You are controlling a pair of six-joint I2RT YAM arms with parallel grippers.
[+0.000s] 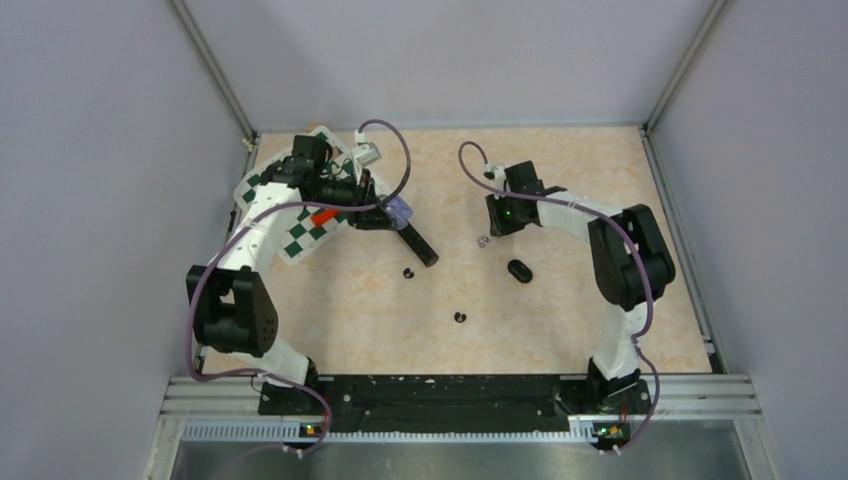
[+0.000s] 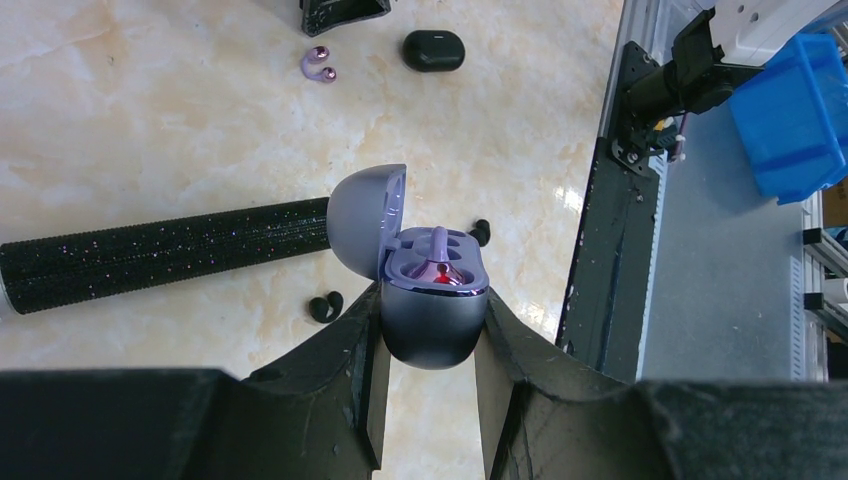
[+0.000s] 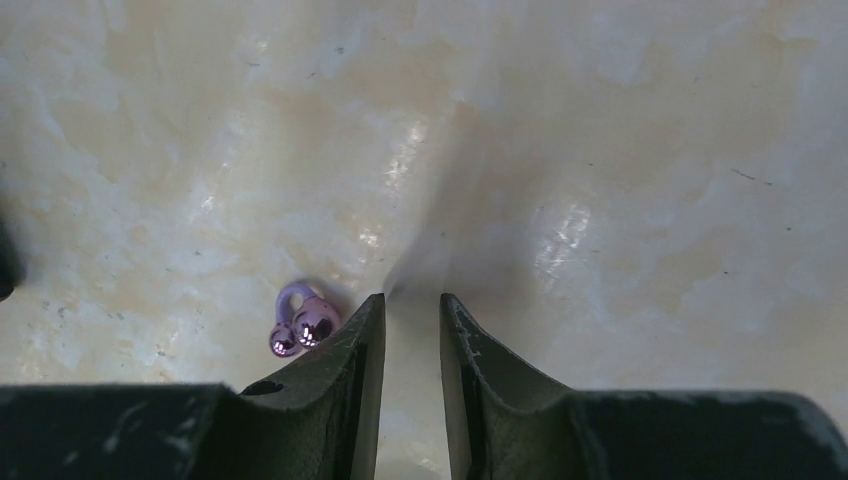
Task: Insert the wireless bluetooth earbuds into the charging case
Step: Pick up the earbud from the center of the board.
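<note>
My left gripper (image 2: 430,305) is shut on the open pale purple charging case (image 2: 433,335) and holds it above the table; it also shows in the top view (image 1: 385,212). One purple earbud (image 2: 440,258) sits in the case. The other purple earbud (image 3: 300,320) lies on the table just left of my right gripper (image 3: 412,300), whose jaws are slightly apart and empty. It also shows in the top view (image 1: 482,241). Two black earbuds (image 1: 408,272) (image 1: 460,317) lie loose on the table. A shut black case (image 1: 518,270) lies near the right gripper (image 1: 497,222).
A long black microphone (image 1: 420,245) lies on the table under the left gripper. A green-and-white checkerboard (image 1: 300,235) sits at the far left. Grey walls enclose the table. A metal rail (image 1: 460,400) runs along the near edge, and a blue bin (image 2: 790,110) stands beyond it.
</note>
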